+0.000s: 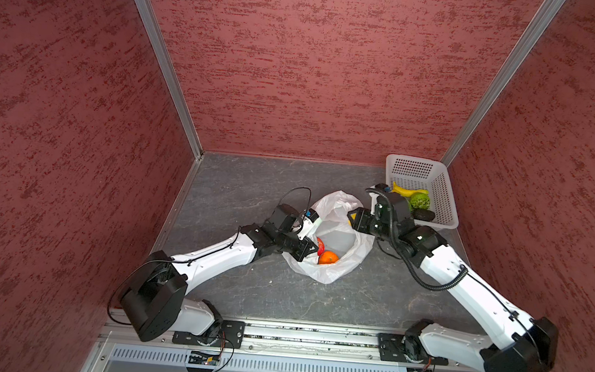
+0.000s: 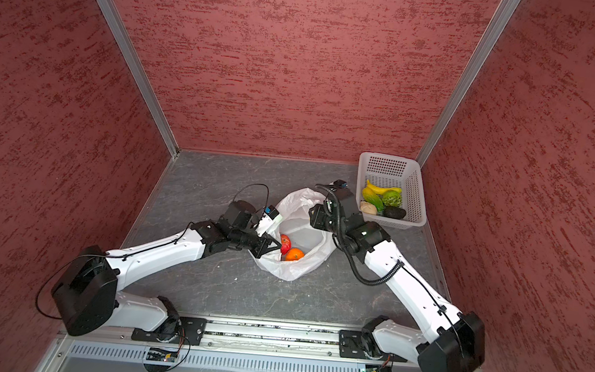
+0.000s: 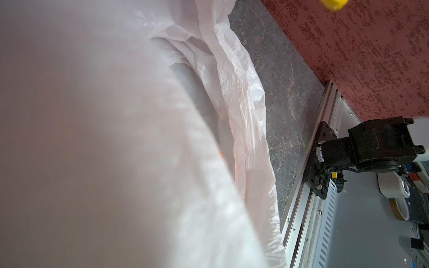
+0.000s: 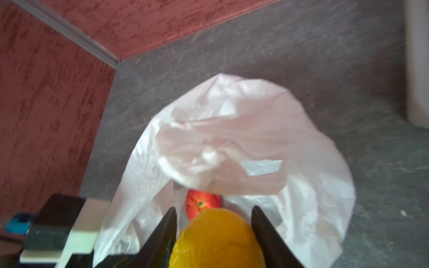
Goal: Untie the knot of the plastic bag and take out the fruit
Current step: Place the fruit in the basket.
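Left gripper (image 1: 312, 248) is clamped shut, seemingly on the rim of the open plastic bag (image 1: 332, 273) mid-table; apple (image 1: 320, 245) and orange (image 1: 328, 257) left inside. Right gripper (image 4: 213, 208), half open, grips the lemon (image 4: 218, 239) just above the bag, rest's in the basket (image 1: 447, 202) already.

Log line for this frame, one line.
left gripper: shut on plastic bag rim | right gripper: shut on lemon | bag: open, apple and orange inside | basket: holds banana

Both my arms wear white shells over black joints: the left arm (image 1: 214, 256) trails a thin black wire (image 1: 299, 188), the right arm (image 1: 470, 284) a ribbed black hose (image 1: 426, 286).
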`<action>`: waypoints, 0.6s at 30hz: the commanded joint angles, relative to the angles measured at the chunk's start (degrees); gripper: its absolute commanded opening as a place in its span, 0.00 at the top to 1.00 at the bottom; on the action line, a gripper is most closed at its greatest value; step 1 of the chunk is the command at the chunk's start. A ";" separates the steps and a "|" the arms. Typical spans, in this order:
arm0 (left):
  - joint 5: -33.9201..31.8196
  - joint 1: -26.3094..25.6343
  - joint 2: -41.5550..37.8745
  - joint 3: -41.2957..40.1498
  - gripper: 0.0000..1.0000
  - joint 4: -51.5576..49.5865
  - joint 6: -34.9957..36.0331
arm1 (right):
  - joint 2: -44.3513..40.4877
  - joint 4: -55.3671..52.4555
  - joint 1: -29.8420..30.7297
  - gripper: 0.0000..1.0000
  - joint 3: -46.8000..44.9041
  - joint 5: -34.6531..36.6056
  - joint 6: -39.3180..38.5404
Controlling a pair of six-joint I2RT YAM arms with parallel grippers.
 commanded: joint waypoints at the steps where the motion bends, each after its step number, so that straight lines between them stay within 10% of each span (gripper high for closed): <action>1: 0.50 0.72 -1.92 1.74 1.00 -2.77 2.60 | -0.21 3.26 -5.95 0.52 1.22 -1.32 -0.40; 18: 3.55 3.49 -1.37 8.50 1.00 -10.66 16.88 | 19.78 28.08 -29.29 0.52 2.62 6.32 -2.46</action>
